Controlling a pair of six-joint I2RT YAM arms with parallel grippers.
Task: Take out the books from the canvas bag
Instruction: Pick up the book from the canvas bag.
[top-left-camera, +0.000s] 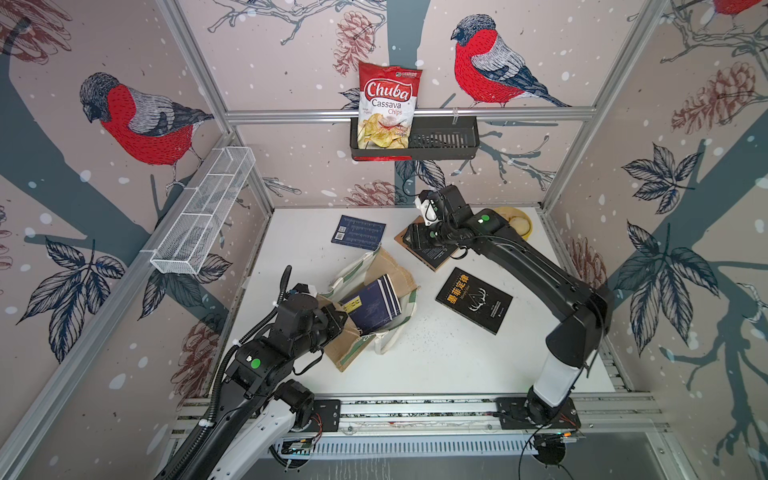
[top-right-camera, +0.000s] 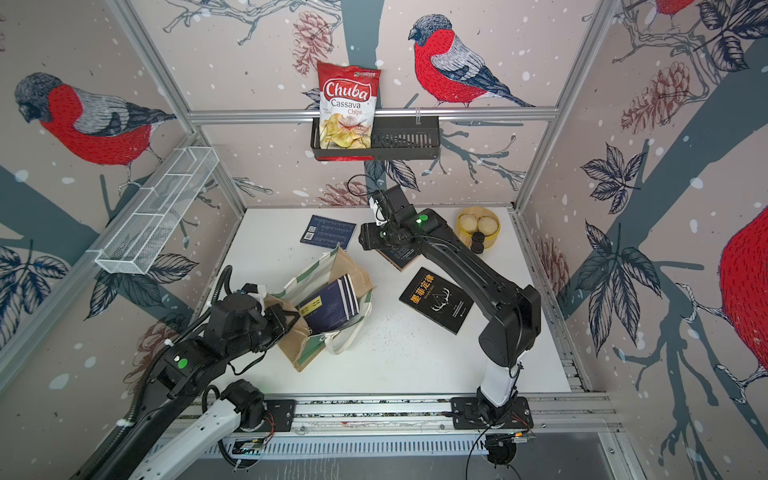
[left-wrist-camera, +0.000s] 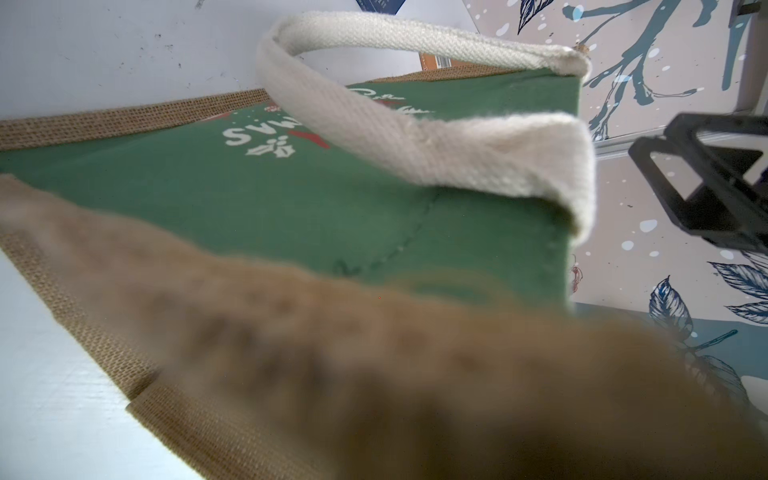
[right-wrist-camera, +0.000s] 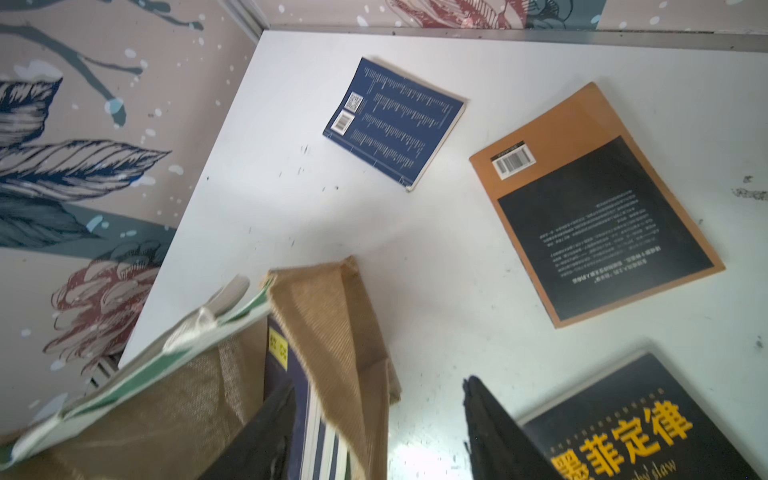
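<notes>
We count three out on the table (top-left-camera: 436, 365): navy book (top-left-camera: 358, 232) at 11 o'clock, brown-black book (top-left-camera: 436, 254) at 12, black antler book (top-left-camera: 473, 300) at 3. Stacked navy books (top-left-camera: 374, 305) sit inside the canvas bag (top-left-camera: 395, 270) at 9, not yet removed. The left gripper (top-left-camera: 334, 318) clamps its jute wall; the right gripper (right-wrist-camera: 378, 399) is spread apart, empty.

Open table (top-left-camera: 436, 365) between canvas bag (top-left-camera: 390, 266) and black book (top-left-camera: 473, 299).

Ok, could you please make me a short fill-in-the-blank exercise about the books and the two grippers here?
1. ___ books lie on the table, outside the canvas bag.
2. Navy books sit ___ the canvas bag.
3. The left gripper is shut on the canvas bag; the right gripper is ___.
Missing words: three; inside; open.
</notes>
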